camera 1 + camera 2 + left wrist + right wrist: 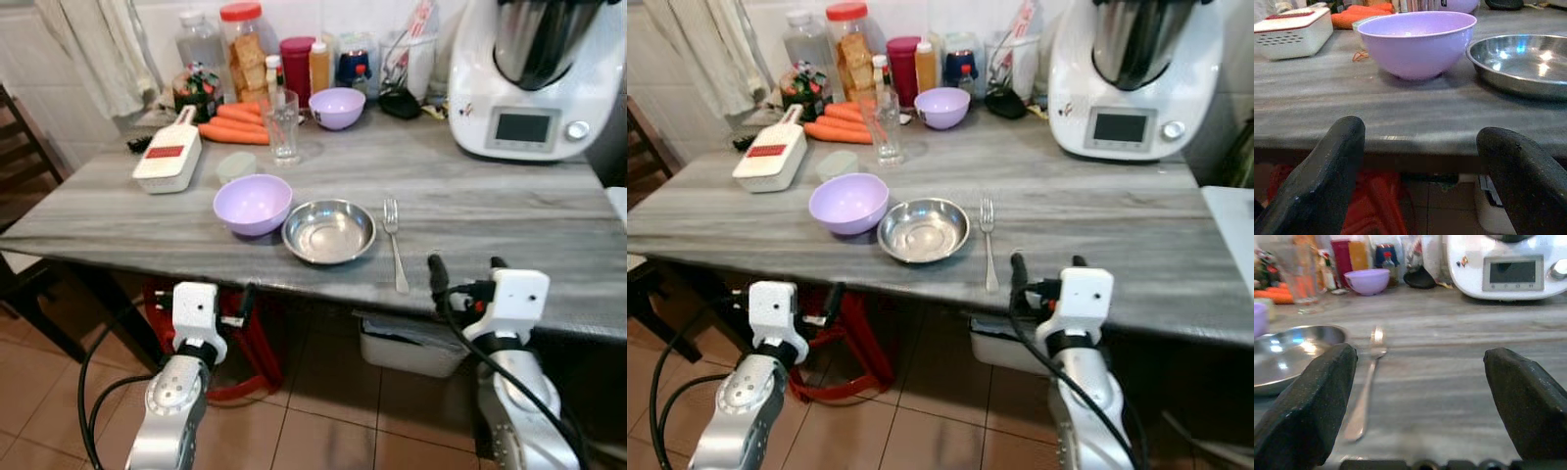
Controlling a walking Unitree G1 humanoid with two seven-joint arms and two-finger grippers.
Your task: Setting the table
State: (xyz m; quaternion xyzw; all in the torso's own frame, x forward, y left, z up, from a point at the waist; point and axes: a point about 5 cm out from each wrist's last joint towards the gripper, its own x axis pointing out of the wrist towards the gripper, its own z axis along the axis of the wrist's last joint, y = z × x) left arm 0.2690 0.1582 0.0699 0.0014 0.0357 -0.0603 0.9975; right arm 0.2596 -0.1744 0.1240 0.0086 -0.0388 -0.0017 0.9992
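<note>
Two silver metal arms, white boxy wrist housings, black cables looping along each, left claw (247,302) and right claw (466,272) with long matte-black fingers

Bright even light; glare on steel plate (329,231); wrist views soft.

the white kitchen machine (534,73) at the tabletop's far right corner is cut off at the picture's top edge. behind the drinking glass (282,125), the carrots (235,124) are partly hidden, and the jar and bottle labels along the far edge are too small to read. the steel plate (1528,61) runs off the left wrist view's edge.
</note>
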